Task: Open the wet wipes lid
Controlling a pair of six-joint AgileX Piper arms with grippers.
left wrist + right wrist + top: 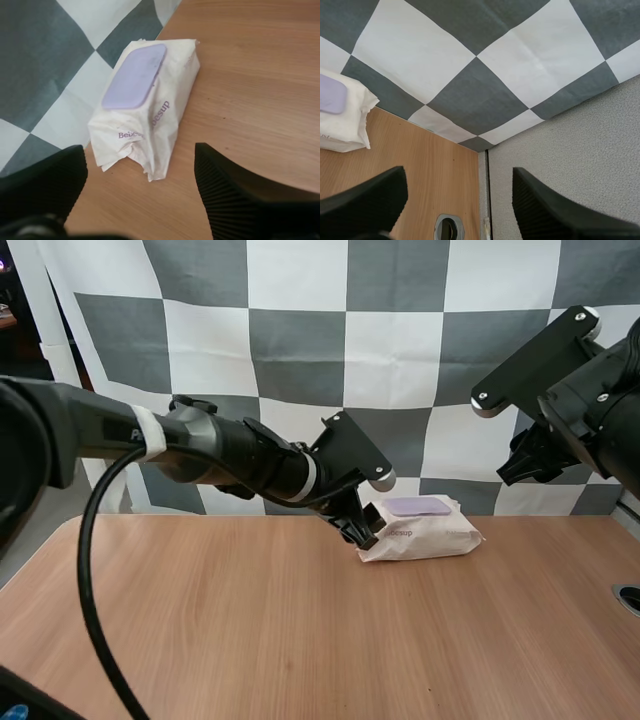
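Our table (pixel 250 640) bears the pack (pixel 430 538), lying flat near the far edge, right of centre. Our left gripper (pixel 360 533) hangs low just beside the pack's left end, fingers spread wide and empty. Our right gripper (pixel 520 468) hangs high, well apart to the right, also wide and empty. The purple lid (pixel 418 506) lies closed on top of the pack.

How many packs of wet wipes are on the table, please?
1. The pack of wet wipes lies at the table's far edge, its purple lid shut and facing up, just in front of the open left gripper. None seems hidden.
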